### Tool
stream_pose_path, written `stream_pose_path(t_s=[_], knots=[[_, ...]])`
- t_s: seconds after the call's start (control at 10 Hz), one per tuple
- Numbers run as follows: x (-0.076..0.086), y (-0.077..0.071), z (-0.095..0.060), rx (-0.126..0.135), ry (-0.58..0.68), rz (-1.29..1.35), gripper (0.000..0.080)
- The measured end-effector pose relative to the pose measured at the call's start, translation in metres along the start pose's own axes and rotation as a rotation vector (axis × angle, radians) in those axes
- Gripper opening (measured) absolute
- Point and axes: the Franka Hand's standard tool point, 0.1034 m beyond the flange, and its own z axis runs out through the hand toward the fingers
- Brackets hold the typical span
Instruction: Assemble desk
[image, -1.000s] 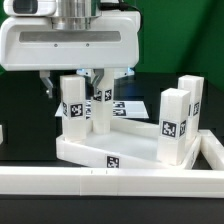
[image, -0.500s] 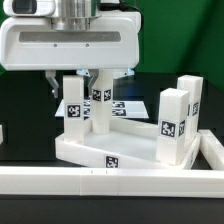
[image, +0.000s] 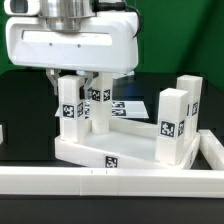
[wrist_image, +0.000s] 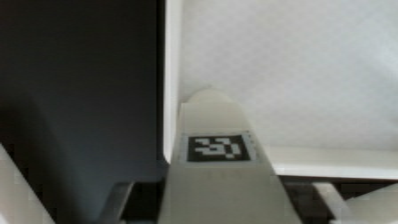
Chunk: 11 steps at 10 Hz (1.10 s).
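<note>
The desk slab (image: 130, 140) lies upside down on the black table with several square white legs standing on it. My gripper (image: 70, 84) hangs over the slab's corner on the exterior view's left, shut on the leg (image: 68, 108) there, with a finger on each side of it. A second leg (image: 100, 100) stands just behind it. Two more legs (image: 172, 125) rise on the exterior view's right. In the wrist view the held leg (wrist_image: 217, 150) with its tag runs up between my gripper's (wrist_image: 221, 208) fingers, with the slab (wrist_image: 302, 60) beyond.
A long white rail (image: 110, 182) runs across the front of the table and turns up at the exterior view's right (image: 212, 150). A flat tagged sheet (image: 128, 106) lies behind the slab.
The fingers have drawn in from either side onto the leg on the exterior view's left. The hand has turned; the slab and the other legs have stayed put.
</note>
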Motion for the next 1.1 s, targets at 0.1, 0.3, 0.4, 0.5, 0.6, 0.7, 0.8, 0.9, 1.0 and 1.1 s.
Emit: stream_pose_path(t_s=[0.1,0.3,0.4,0.5,0.6,0.7,0.8,0.9,1.0,1.1], knots=[[0.0,-0.0002,0.0,0.004,0.0,0.101,0.0291],[0.0004,-0.0002,-0.0001,0.025,-0.003,0.341,0.0291],[0.0003,-0.0004,-0.0001,0.032,-0.007,0.45,0.0291],[0.0003,-0.0008,0.0,0.038,-0.01,0.536,0.0291],[0.0003,-0.0015,0.0,0.038,-0.011,0.595,0.0291],[0.0007,-0.0029,0.0002,0.041,-0.01,0.713,0.0291],[0.0007,-0.0036,0.0004,0.041,-0.01,0.759,0.0291],[0.0006,-0.0035,0.0005,0.04,-0.009,0.746,0.0291],[-0.0008,-0.0032,0.0008,0.035,-0.017,0.715,0.0388],[-0.0029,-0.0036,0.0007,0.03,-0.034,0.701,0.0567]])
